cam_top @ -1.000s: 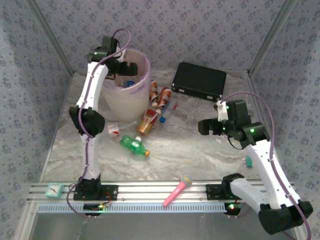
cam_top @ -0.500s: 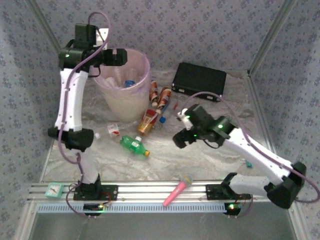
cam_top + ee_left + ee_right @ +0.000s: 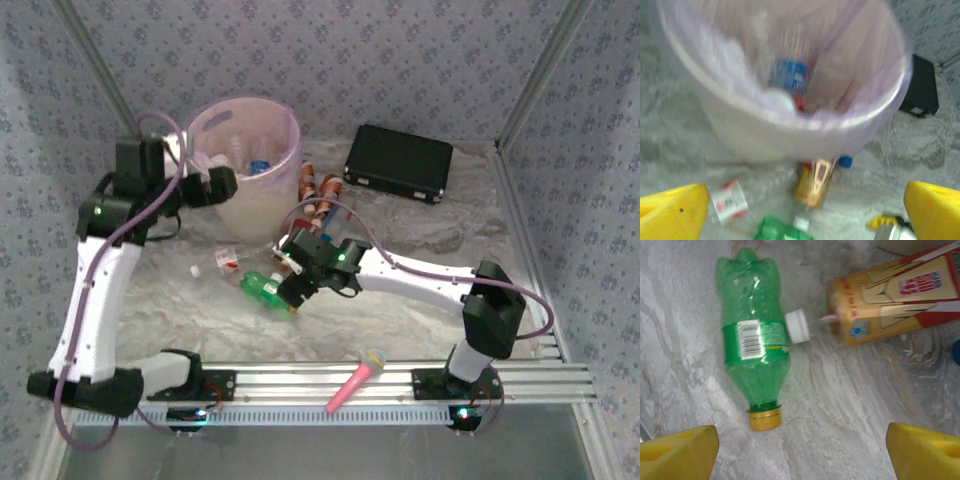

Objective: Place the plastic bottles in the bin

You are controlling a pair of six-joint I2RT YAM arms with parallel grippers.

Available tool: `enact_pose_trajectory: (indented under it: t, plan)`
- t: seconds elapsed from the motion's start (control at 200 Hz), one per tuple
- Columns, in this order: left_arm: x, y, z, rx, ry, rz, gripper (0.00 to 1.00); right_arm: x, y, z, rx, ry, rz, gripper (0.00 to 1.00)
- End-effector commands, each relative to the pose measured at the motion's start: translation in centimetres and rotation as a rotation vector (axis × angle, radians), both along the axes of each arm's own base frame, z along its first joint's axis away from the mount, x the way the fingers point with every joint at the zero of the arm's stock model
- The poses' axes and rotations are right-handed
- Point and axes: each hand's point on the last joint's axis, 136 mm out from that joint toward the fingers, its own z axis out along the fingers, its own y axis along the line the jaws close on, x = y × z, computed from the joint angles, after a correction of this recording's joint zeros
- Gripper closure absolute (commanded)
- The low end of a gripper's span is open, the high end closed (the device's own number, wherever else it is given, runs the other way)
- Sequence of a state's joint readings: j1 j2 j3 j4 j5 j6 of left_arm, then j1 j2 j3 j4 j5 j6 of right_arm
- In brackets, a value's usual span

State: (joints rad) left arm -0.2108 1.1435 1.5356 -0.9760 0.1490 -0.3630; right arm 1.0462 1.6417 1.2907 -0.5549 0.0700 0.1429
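Note:
The bin (image 3: 247, 165) stands at the back left, and a blue-labelled bottle (image 3: 788, 75) lies inside it. My left gripper (image 3: 222, 186) hangs open at the bin's near-left side, with nothing between its yellow fingers (image 3: 671, 212). A green bottle (image 3: 752, 347) with a yellow cap lies on the table. My right gripper (image 3: 802, 457) is open just above it (image 3: 264, 288), the cap a little ahead of the left finger. An orange-brown bottle (image 3: 895, 294) lies beside it, a white cap (image 3: 797, 326) between them. A red-labelled clear bottle (image 3: 226, 258) lies to the left.
More bottles (image 3: 318, 188) lie right of the bin. A flat black case (image 3: 400, 162) sits at the back right. A pink toy microphone (image 3: 357, 378) rests on the front rail. The crinkled table cover (image 3: 855, 400) shows around the green bottle under my right gripper.
My left arm has risen and moved from the bin's rim to its near-left side. My right arm has swept left across the table to the green bottle, its jaws narrowing slightly.

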Motion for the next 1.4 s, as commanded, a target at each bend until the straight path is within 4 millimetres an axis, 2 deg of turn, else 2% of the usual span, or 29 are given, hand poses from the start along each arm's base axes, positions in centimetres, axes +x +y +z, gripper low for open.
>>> enact_pose_trajectory:
  t: [0.0,0.075,0.125,0.2,0.215,0.355,0.525,0.64,0.894,1.124,1.169,1.289,1.394]
  plan:
    - [-4.0,0.9,-2.7,-0.089,0.081,0.110,0.00,1.8,-1.6,1.7,0.083,-0.002,-0.084,0.12]
    - [-6.6,1.2,-5.8,-0.141,0.164,0.164,0.00,2.7,-3.5,1.5,0.071,0.003,-0.126,0.12]
    - [-8.1,0.9,-8.8,-0.161,0.242,0.186,0.00,3.4,-4.7,1.4,0.067,0.009,-0.156,0.12]
    - [-9.5,0.1,-12.9,-0.185,0.334,0.211,0.00,4.5,-6.2,2.3,0.087,-0.002,-0.201,0.11]
    - [-9.6,-0.1,-13.6,-0.190,0.346,0.212,0.00,4.4,-7.0,1.4,0.067,0.012,-0.211,0.11]
    - [-9.8,-2.8,-18.9,-0.298,0.436,0.262,0.02,5.4,-10.1,2.1,0.057,-0.015,-0.286,0.11]
    - [-7.9,-6.4,-22.8,-0.540,0.476,0.378,0.11,5.6,-13.1,2.1,0.058,-0.010,-0.355,0.10]
    - [-8.2,-7.6,-25.5,-0.535,0.540,0.420,0.11,5.4,-14.6,2.3,0.051,-0.024,-0.388,0.09]
    - [-6.3,-8.5,-27.9,-0.574,0.552,0.487,0.11,4.8,-17.6,2.1,0.033,-0.024,-0.443,0.09]
    - [-5.9,-10.5,-29.6,-0.543,0.607,0.454,0.12,4.4,-18.6,1.8,0.036,-0.017,-0.463,0.08]
    - [-6.1,-10.6,-29.8,-0.537,0.613,0.456,0.14,4.4,-18.9,1.9,0.033,-0.022,-0.467,0.08]
    - [-6.2,-10.1,-29.0,-0.508,0.590,0.459,0.32,4.2,-19.6,2.1,0.028,-0.027,-0.482,0.08]
    - [-6.3,-9.6,-28.5,-0.472,0.576,0.459,0.35,4.2,-19.9,2.2,0.039,-0.027,-0.492,0.08]
